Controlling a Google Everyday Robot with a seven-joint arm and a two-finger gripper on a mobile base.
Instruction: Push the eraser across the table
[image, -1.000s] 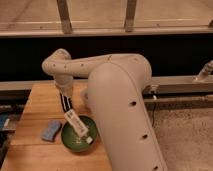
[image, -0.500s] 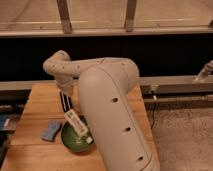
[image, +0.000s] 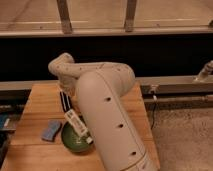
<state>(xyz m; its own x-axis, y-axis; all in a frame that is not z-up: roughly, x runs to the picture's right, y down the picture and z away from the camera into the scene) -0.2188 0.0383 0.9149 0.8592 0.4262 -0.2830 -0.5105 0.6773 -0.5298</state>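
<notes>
Claw (image: 65, 101) over table (image: 38, 107); sponge (image: 50, 131), green bowl (image: 70, 143) near.

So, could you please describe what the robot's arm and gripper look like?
The arm is a thick, rounded cream-white shell dotted with small dark holes. The gripper, closed, sits over the left side of the table, just behind the green bowl.

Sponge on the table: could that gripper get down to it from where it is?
Probably yes. The gripper hangs over the table just behind the sponge, with only bare wood between them. The bowl sits beside the sponge, not in the way.
</notes>
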